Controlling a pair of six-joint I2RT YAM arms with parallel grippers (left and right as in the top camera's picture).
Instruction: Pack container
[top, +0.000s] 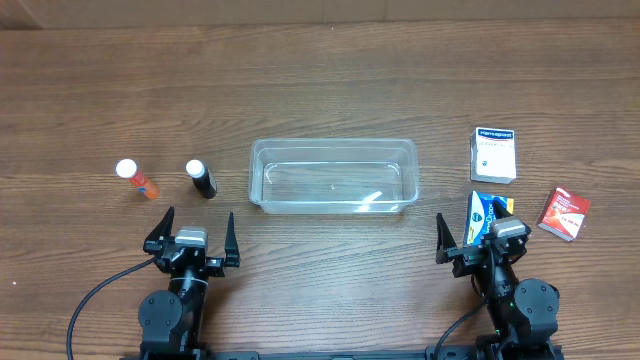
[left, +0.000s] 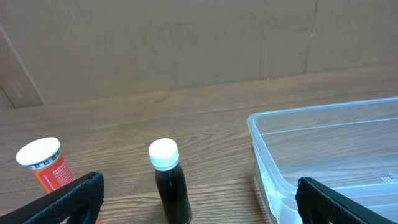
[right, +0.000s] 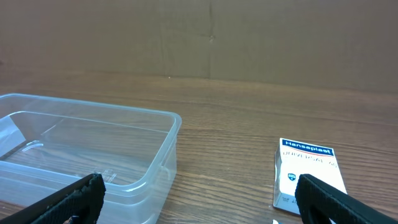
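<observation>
Container (top: 333, 143): clear plastic bin, centre of bench (top: 330, 60), bare wood along each rim.
Left tool (top: 195, 230): fingers spread wide, short of dark bottle (top: 201, 179).
Right tool (top: 478, 236): fingers spread wide, at blue box (top: 487, 206).
Right rim: Hansaplast box (top: 494, 154) near, not touching.

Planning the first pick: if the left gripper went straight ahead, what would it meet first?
Probably the dark bottle, between the open jaws of the left gripper; the orange bottle and container sit off to the sides.
</observation>
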